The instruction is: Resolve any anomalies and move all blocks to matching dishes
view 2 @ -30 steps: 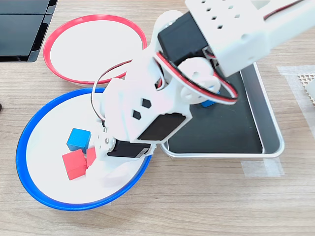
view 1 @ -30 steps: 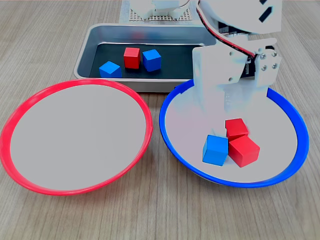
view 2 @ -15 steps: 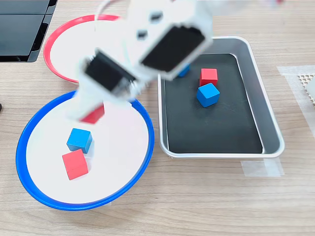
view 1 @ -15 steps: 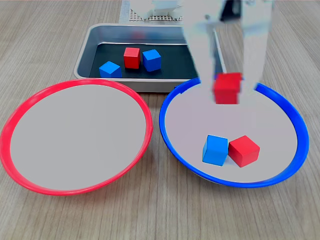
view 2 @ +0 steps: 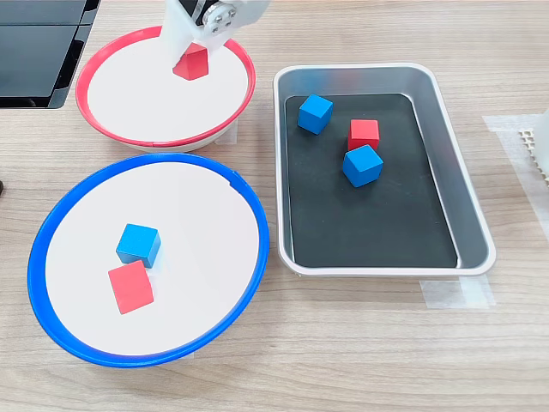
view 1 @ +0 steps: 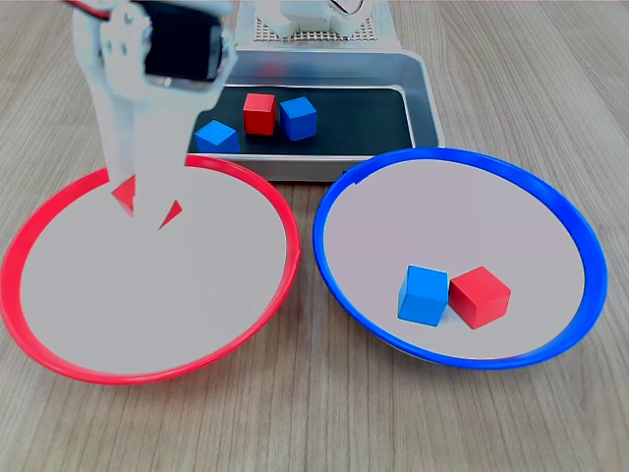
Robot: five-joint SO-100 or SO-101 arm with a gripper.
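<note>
Blue-rimmed dish [view 1: 580, 246] nearest in first exterior view, w/ blue cube [view 1: 424, 294] touching red cube [view 1: 479, 296]. Arm reaches down over red-rimmed dish [view 2: 103, 129]; gripper [view 2: 194, 51] clamped on a red block [view 2: 191, 63], matte, mostly hidden. Farther back, silver tray [view 2: 463, 215].

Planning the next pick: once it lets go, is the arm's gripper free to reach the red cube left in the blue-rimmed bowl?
Probably yes. The red cube lies uncovered in the blue-rimmed bowl, though a blue cube touches one side. The gripper holds another red cube.
</note>
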